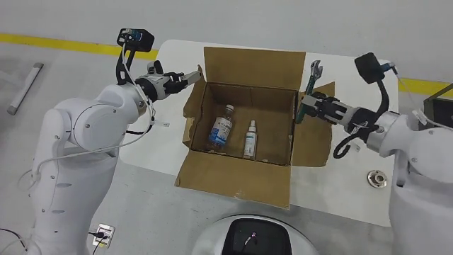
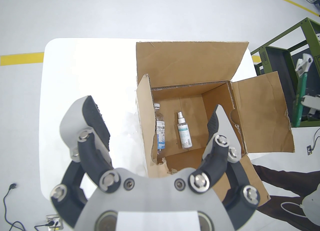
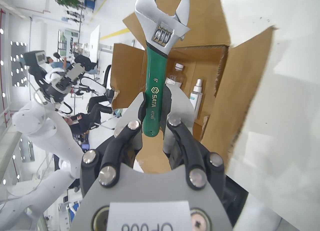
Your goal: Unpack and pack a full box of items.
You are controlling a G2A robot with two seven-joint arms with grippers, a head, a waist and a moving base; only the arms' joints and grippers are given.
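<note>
white table with a small metal disc on it; yellow line on the floor; green metal frame nearby.

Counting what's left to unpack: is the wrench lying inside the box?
No, the right gripper holds the wrench by its green handle, off the floor of the box.

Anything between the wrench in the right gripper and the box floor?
Nothing visible. The box is open; the right gripper holds the wrench above its right wall. The bottle and spray lie farther left, leaving bare floor near that wall.
</note>
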